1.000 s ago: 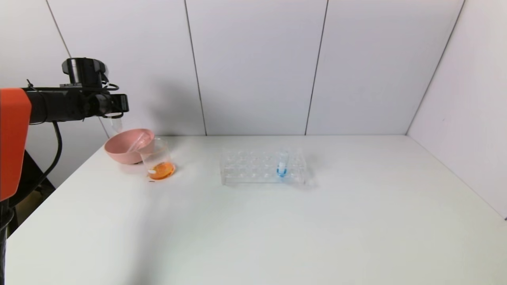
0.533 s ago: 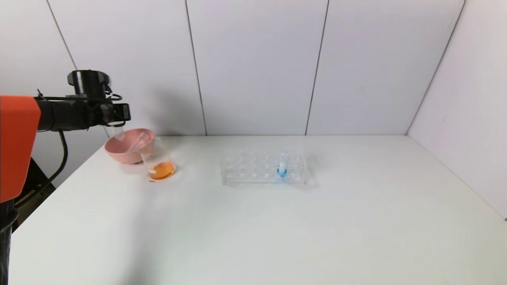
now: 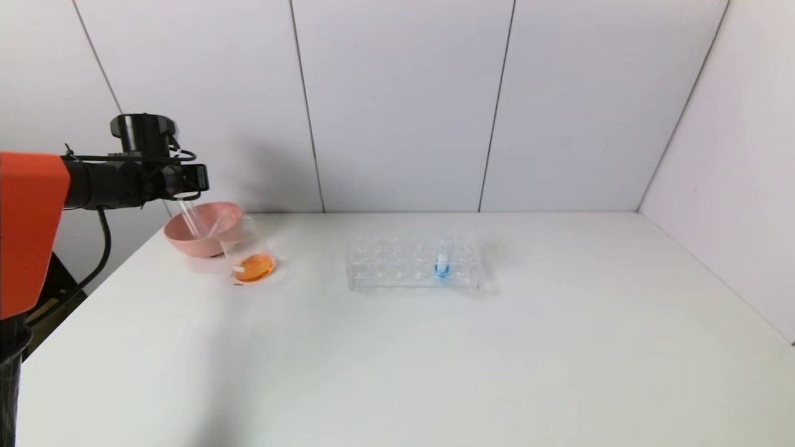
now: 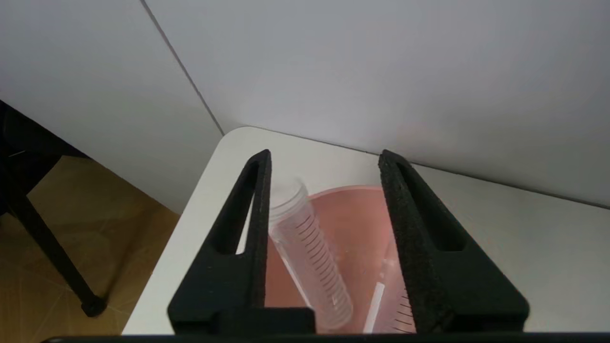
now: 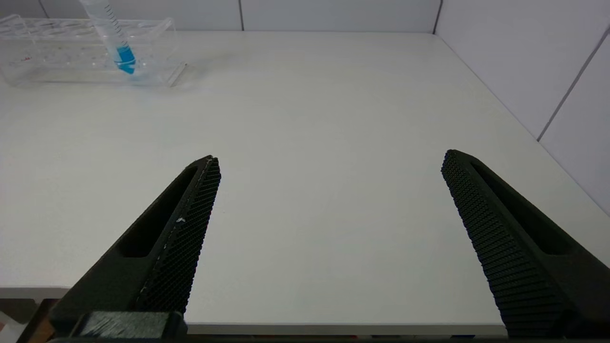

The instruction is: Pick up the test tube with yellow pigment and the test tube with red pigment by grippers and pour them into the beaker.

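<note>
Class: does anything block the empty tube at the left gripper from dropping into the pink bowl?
Nothing visible does. The empty tube has left the open jaws of the left gripper and is dropping into the pink bowl; another tube lies inside.

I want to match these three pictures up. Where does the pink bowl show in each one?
Head view: pink bowl at the table's far left corner, behind the beaker, under the left claw.
Left wrist view: pink bowl seen between the claw's two fingers.
Right wrist view: not in it.
Shared landmark: the white table, in all three.
</note>
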Action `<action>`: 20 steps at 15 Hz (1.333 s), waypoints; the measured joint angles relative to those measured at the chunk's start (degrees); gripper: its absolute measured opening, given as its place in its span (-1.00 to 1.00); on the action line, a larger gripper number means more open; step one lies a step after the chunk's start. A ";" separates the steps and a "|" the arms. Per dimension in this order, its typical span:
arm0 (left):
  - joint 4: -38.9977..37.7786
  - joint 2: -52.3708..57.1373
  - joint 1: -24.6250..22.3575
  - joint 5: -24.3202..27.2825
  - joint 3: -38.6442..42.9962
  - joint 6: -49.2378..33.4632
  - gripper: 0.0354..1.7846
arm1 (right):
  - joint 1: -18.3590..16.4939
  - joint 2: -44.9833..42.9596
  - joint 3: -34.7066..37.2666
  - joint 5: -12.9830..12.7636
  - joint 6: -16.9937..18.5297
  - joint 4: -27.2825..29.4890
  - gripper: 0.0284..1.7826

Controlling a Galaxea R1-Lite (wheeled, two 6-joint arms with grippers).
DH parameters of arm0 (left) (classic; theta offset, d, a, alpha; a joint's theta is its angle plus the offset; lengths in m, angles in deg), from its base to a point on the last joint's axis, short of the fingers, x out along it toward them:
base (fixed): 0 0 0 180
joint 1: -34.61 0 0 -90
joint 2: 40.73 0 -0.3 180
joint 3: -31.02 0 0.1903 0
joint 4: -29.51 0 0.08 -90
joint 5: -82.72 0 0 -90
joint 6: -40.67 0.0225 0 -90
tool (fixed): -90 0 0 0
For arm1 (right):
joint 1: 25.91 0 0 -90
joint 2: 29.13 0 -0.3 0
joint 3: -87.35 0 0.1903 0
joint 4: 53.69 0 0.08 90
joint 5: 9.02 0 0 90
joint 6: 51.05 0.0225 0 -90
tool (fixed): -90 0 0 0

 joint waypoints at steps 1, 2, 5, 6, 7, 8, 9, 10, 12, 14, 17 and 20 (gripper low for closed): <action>-0.01 0.02 0.00 0.00 0.00 0.00 0.12 | 0.00 0.00 0.00 0.02 0.00 -0.01 0.91; 0.00 0.05 -0.11 0.00 0.00 -0.02 0.32 | 0.00 0.00 0.00 0.00 -0.02 0.00 0.91; -0.01 0.24 0.11 0.00 0.12 0.06 0.77 | 0.00 0.00 0.00 0.00 0.00 0.00 0.91; -0.01 0.68 0.38 0.02 0.41 0.06 0.87 | 0.00 0.00 0.00 0.00 -0.02 -0.01 0.91; -0.01 1.35 0.49 0.00 0.78 0.17 0.93 | 0.00 0.00 0.00 0.00 0.00 -0.01 0.91; 0.05 2.56 0.68 0.05 1.39 0.35 0.98 | 0.00 0.00 0.00 0.00 -0.02 -0.01 0.91; 0.16 4.08 1.01 0.05 1.85 0.66 0.99 | 0.00 0.00 0.00 0.00 -0.02 -0.01 0.91; 0.44 6.19 1.58 0.11 2.27 1.21 0.99 | 0.00 0.00 0.00 0.00 0.00 -0.01 0.91; 1.49 11.19 2.91 0.16 2.79 2.74 0.99 | 0.00 0.00 0.00 0.00 0.00 -0.01 0.91; 3.77 17.51 4.73 0.13 3.40 3.72 0.99 | 0.00 0.00 0.00 0.00 0.00 -0.01 0.91; 9.41 28.31 7.18 0.17 5.61 4.97 0.99 | 0.00 0.00 0.00 0.00 0.00 -0.01 0.91; 15.23 40.11 8.12 2.49 10.51 5.28 0.99 | 0.00 0.00 0.00 0.00 0.00 -0.01 0.91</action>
